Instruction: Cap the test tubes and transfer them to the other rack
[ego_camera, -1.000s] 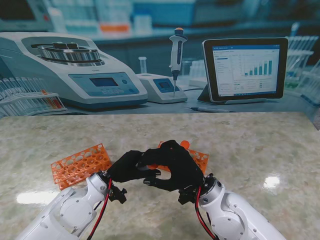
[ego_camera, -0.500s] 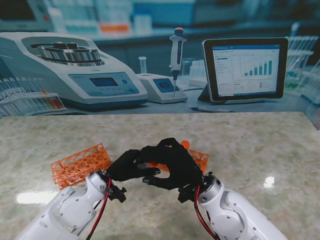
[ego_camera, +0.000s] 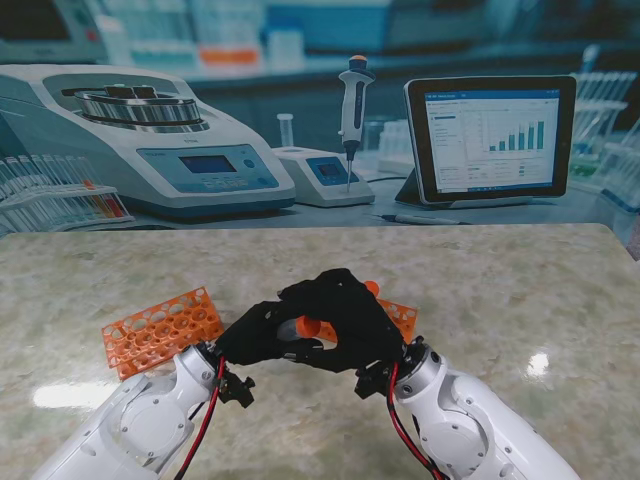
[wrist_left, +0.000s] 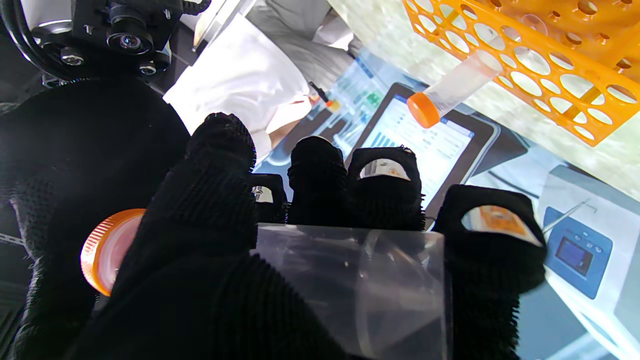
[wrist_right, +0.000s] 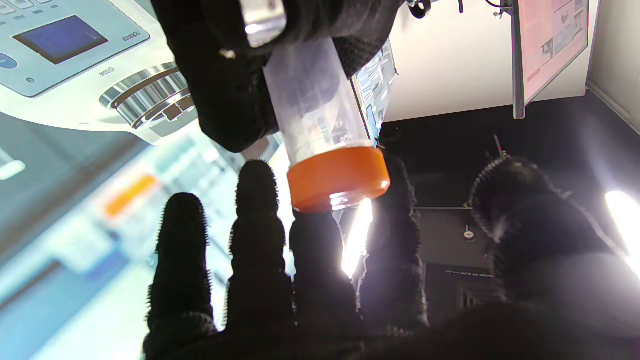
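The stand view is evenly bright and sharp on the tabletop (ego_camera: 500, 300), with soft white glare patches at its lower left and lower right; the backdrop at the top looks slightly hazy. The left wrist view is bright but bent at its edges, the near fingers (wrist_left: 220, 165) blurred. The right wrist view is harshly backlit: lamps flare white at center and the right edge, leaving the fingers (wrist_right: 255, 235) as dark silhouettes.

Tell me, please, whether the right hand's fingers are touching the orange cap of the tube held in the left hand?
Apart. In the right wrist view, the orange cap sits clear of the right hand, whose fingertips are spread open beside it.
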